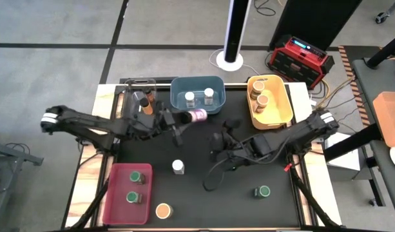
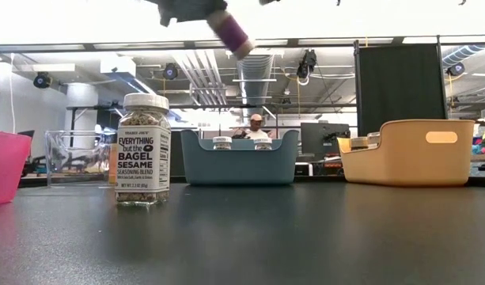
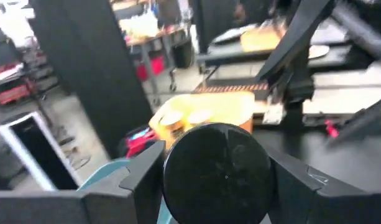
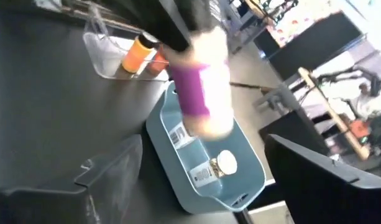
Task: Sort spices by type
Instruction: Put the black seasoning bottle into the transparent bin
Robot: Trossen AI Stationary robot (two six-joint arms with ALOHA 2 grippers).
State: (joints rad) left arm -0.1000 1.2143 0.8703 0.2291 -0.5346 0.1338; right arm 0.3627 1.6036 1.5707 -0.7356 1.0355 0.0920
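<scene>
Above the blue bin's [image 1: 179,87] near edge — left gripper [image 1: 182,120] clamps purple-labelled jar [image 1: 198,116].

Grey carpet floor [image 1: 49,26], perhaps tiled.

Along the far edge of the table [image 1: 203,193] stand three bins in a row: one at the left [image 1: 140,96] holding two jars, one in the middle [image 1: 197,95] with two jars, one at the right [image 1: 269,100] with two more. A fourth bin [image 1: 127,193] sits at the near left corner — two jars inside, another jar [image 1: 163,211] just beside it on its right. One jar [image 1: 178,167] stands alone mid-table; one [image 1: 263,191] stands near right. The left gripper [image 1: 182,118] holds a jar [image 1: 197,116] above the table, just before the middle bin — the right gripper [image 1: 220,142] hangs right of centre.
</scene>
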